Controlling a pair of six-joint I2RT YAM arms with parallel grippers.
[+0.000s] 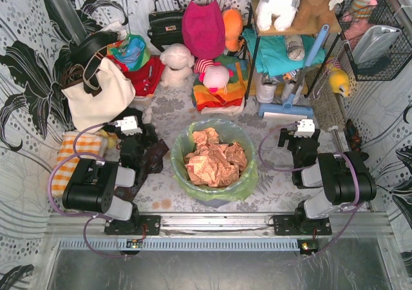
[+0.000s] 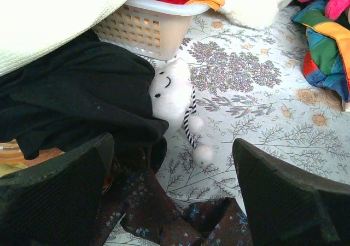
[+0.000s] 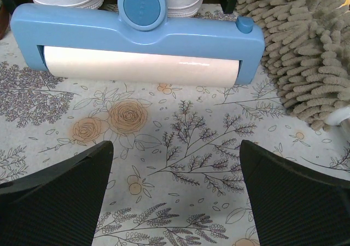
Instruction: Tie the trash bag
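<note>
The trash bag is thin lime-green plastic, lining a round bin in the middle of the table in the top view, its mouth open and folded over the rim. Crumpled orange-brown paper fills it. My left gripper sits left of the bag, open and empty, over dark floral cloth. My right gripper sits right of the bag, open and empty above the flowered tablecloth. The bag does not show in either wrist view.
A cream tote bag and black cloth lie left. A small white plush and a white basket are ahead of the left gripper. A blue roller and a grey mop head lie ahead of the right gripper.
</note>
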